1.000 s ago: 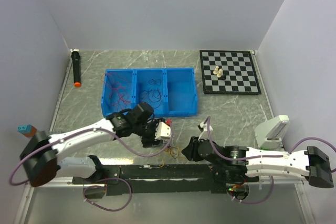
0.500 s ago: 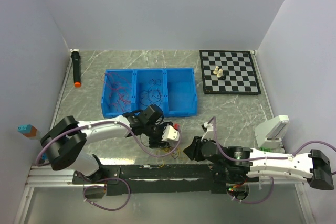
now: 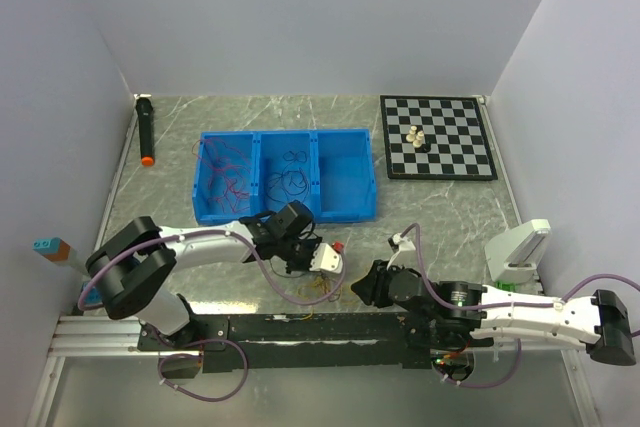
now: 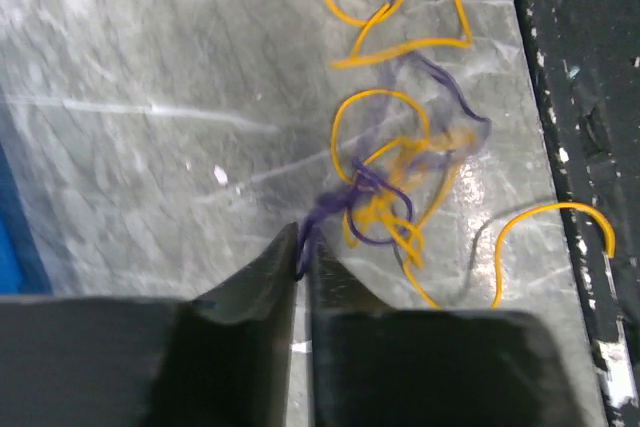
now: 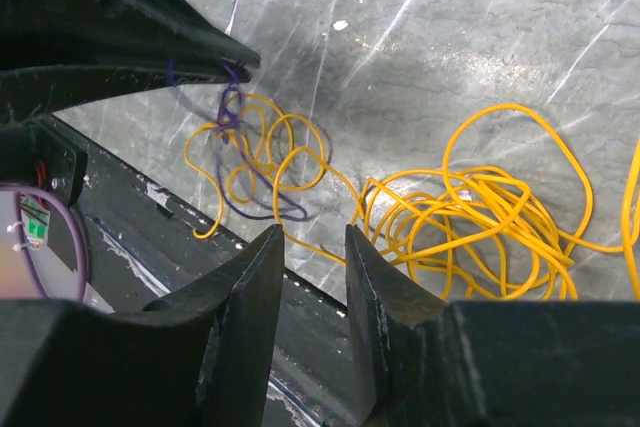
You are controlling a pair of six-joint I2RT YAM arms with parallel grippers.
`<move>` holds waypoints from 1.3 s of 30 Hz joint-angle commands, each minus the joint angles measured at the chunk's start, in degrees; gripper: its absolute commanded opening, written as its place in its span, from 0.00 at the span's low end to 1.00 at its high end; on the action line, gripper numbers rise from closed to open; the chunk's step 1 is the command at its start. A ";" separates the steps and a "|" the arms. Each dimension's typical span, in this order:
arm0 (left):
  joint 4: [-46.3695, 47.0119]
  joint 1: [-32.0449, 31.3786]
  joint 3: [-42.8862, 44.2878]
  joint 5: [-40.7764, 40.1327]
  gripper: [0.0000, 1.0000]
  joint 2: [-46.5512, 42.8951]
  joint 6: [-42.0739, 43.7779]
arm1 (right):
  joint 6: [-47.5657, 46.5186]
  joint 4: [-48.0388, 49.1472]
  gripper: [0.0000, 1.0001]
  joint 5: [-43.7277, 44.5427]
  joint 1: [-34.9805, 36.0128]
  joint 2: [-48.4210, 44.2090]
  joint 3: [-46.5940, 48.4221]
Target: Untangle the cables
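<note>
Grey marble-pattern tabletop, white walls on three sides, black mounting rail along the near edge. Sitting directly on it: blue plastic three-compartment bin mid-left, black-and-white chessboard back right and close to the bin, black cylindrical marker with an orange tip lying along the left edge, white angled plastic block at the right edge. Loose tangle of thin yellow-orange and dark purple wires on the bare surface in front of the bin, just beside the rail, one yellow loop spilling over onto it.
</note>
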 commanded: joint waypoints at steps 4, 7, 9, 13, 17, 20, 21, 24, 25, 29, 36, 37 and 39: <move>0.98 -1.83 2.62 -2.02 0.01 -1.91 -0.59 | -0.47 1.81 0.38 0.97 -0.18 0.96 0.42; -4.64 -1.57 8.49 -5.10 0.01 -6.21 -3.92 | -1.35 2.87 0.38 0.88 -0.18 2.27 0.94; -8.86 -1.48 13.50 -6.42 0.01 -8.24 -8.14 | -1.96 3.22 0.39 0.97 -0.27 3.41 1.73; -16.95 -0.78 21.26 -7.40 0.01 -12.20 -16.05 | -2.93 1.91 0.45 1.85 -0.27 4.65 4.01; -19.34 -0.69 22.50 -8.28 0.01 -16.50 -21.68 | -3.64 1.11 0.54 2.46 -0.27 3.25 5.25; -18.20 -0.69 21.01 -8.89 0.01 -18.79 -25.11 | -4.51 1.11 0.59 2.99 -0.27 0.97 5.78; -17.93 -0.69 20.83 -9.24 0.01 -19.23 -26.07 | -4.95 0.85 0.61 3.42 -0.27 0.26 6.13; -17.84 -0.69 20.83 -10.03 0.01 -20.03 -27.58 | -7.84 0.67 0.63 4.31 -0.27 -3.51 7.71; -17.67 -0.69 20.74 -9.95 0.01 -20.29 -27.84 | -9.25 1.20 0.63 4.40 -0.27 -5.09 7.89; -17.40 -0.69 20.48 -10.30 0.01 -20.91 -28.28 | -12.60 2.87 0.65 4.13 -0.27 -10.89 8.59; -16.61 -0.69 19.95 -10.47 0.01 -21.61 -28.98 | -17.08 10.24 0.66 4.05 -0.18 -14.69 7.63; -16.61 -0.69 20.04 -10.39 0.01 -21.70 -28.90 | -17.52 11.39 0.66 4.04 -0.27 -14.08 7.80; -16.61 -0.69 19.95 -10.47 0.01 -21.79 -28.90 | -18.13 12.97 0.66 4.48 -0.18 -12.15 8.50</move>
